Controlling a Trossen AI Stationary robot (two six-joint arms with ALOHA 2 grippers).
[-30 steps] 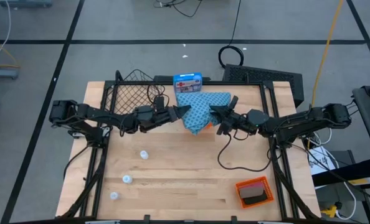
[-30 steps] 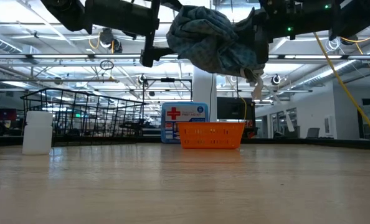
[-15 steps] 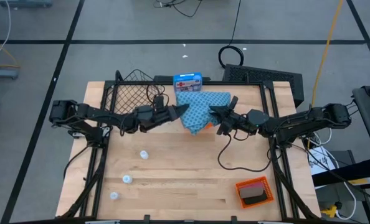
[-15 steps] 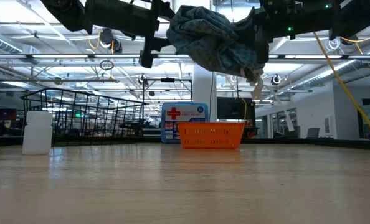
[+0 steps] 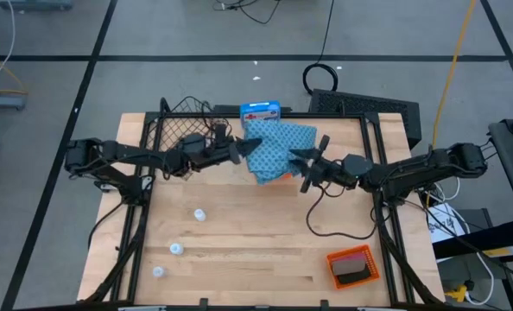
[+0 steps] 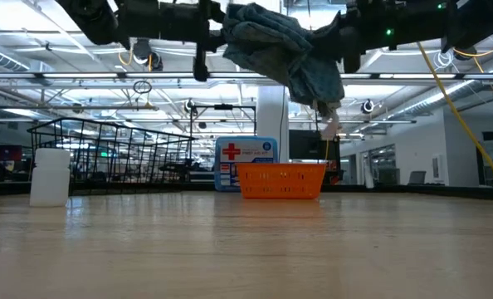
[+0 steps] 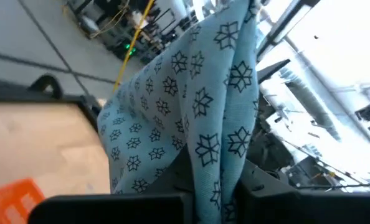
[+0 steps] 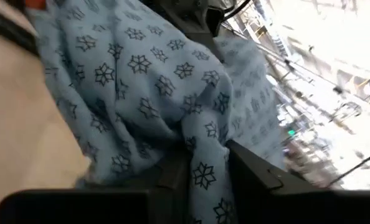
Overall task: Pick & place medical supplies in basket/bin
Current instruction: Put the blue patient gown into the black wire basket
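Teal patterned cloth hangs in the air over the far middle of the table, between both arms, just right of the wire basket. Left gripper pinches the cloth's left edge, fingers pressed onto the fabric. Right gripper is at its right edge with cloth between the fingers; can't tell if they're clamped.

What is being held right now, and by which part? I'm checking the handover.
The teal patterned cloth, lifted off the table. The left gripper pinches its left edge; the right gripper is at its opposite edge, grip uncertain.
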